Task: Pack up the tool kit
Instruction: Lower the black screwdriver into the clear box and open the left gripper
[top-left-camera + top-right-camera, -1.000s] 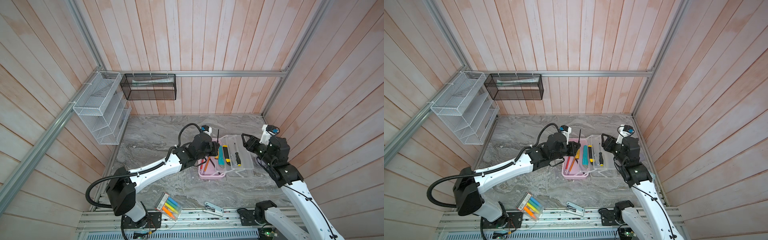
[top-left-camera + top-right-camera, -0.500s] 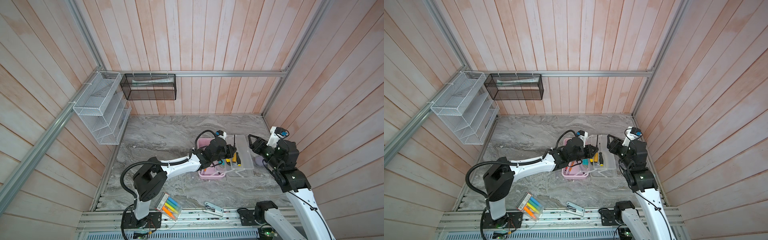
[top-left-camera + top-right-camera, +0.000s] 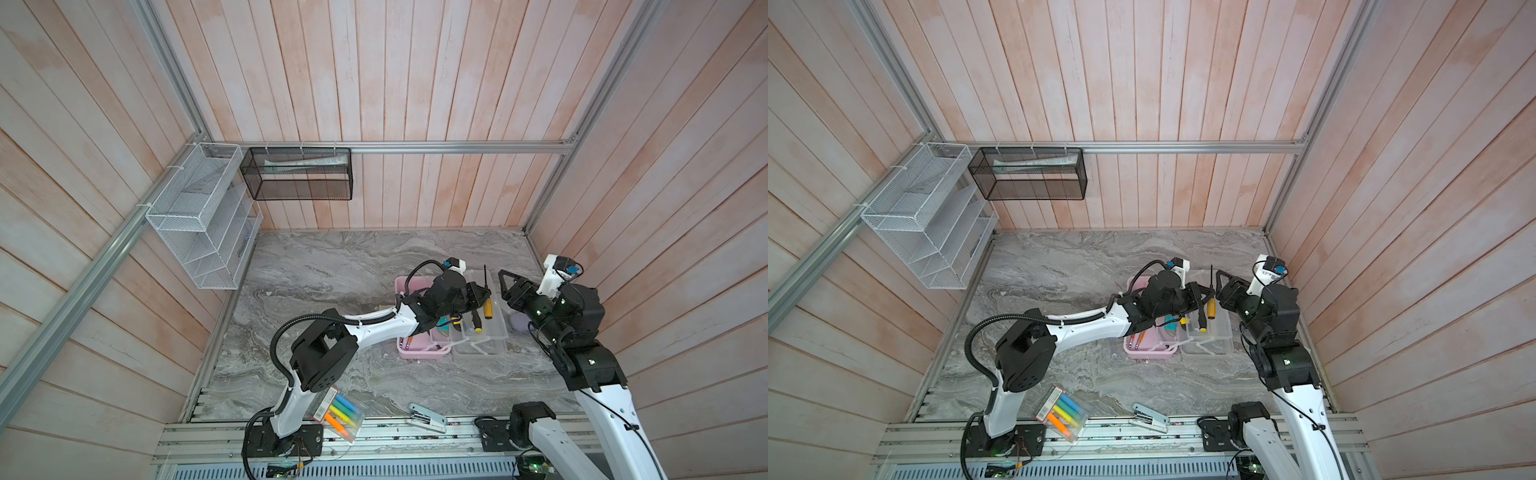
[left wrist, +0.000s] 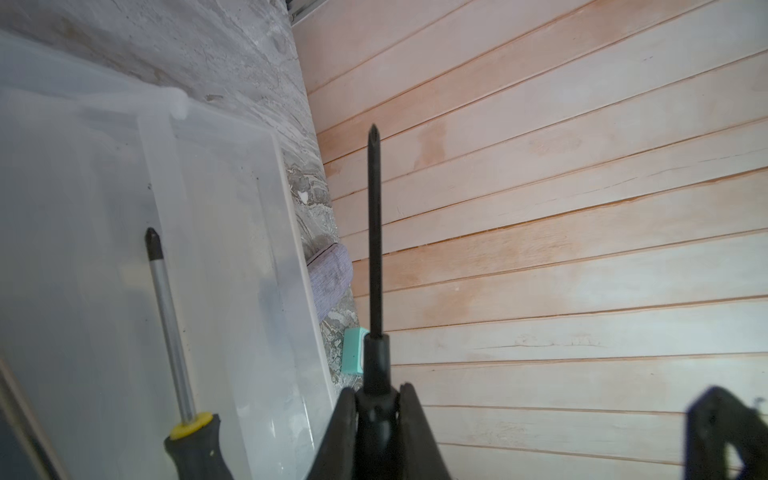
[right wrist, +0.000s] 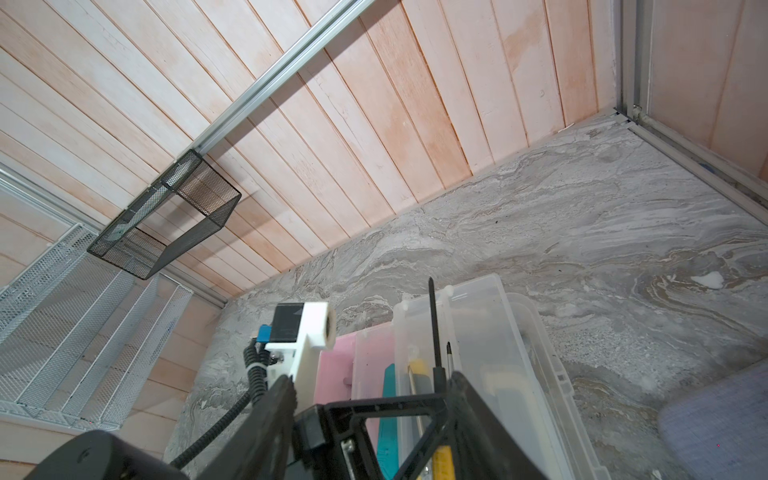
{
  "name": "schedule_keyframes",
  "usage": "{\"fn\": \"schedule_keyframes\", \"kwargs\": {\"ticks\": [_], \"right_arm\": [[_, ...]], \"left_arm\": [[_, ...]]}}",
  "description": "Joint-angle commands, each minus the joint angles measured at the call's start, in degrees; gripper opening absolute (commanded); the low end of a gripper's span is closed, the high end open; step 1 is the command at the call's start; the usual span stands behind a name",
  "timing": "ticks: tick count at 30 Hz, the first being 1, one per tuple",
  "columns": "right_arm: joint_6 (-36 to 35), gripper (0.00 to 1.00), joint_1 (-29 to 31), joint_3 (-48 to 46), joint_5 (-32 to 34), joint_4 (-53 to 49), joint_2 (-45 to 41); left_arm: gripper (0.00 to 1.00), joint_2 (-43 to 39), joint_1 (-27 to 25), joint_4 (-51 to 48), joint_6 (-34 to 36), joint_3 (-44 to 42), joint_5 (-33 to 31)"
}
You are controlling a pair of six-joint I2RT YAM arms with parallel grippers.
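Left gripper (image 3: 482, 296), clamping the amber-handled, black-shafted screwdriver (image 3: 489, 308), has shifted from over the pink plastic box (image 3: 419, 353) to over the clear plastic tray (image 3: 496, 332). Right gripper (image 3: 506, 286) has drawn back rightward.

Both top views: high at the near edge, looking steeply down on the counter (image 3: 332, 270), near-identical. Left wrist: close behind its pincer (image 4: 377, 392), facing the side wall (image 4: 582, 208). Right wrist: low, looking across the tool box (image 5: 490, 332) toward the back wall (image 5: 332, 124). Wrist views share the box.

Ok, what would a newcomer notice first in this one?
The left gripper, shut on a black-shafted screwdriver, reaches over the open pink tool kit at the right of the table. The right gripper hovers open beside it. A highlighter pack and a stapler lie at the near edge.
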Motion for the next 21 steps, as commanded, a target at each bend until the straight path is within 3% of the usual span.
{"fn": "schedule_keyframes", "kwargs": {"ticks": [1, 10, 13, 21], "right_arm": [[-1.3, 0.58, -0.4, 1.9, -0.2, -1.1, -0.8], [-1.7, 0.58, -0.6, 1.1, 0.1, -0.8, -1.2], [-1.7, 0.58, -0.7, 0.5, 0.6, -0.5, -1.5], [-1.6, 0.58, -1.0, 0.0, 0.5, 0.3, -0.7]], "left_arm": [[0.0, 1.7, -0.3, 1.4, -2.0, 2.0, 1.1], [0.0, 3.4, 0.0, -0.7, -2.2, 3.2, 1.0], [0.07, 4.2, 0.4, -1.4, -3.0, 3.6, 1.8], [0.15, 5.4, 0.7, -2.2, -3.4, 4.2, 2.5]]}}
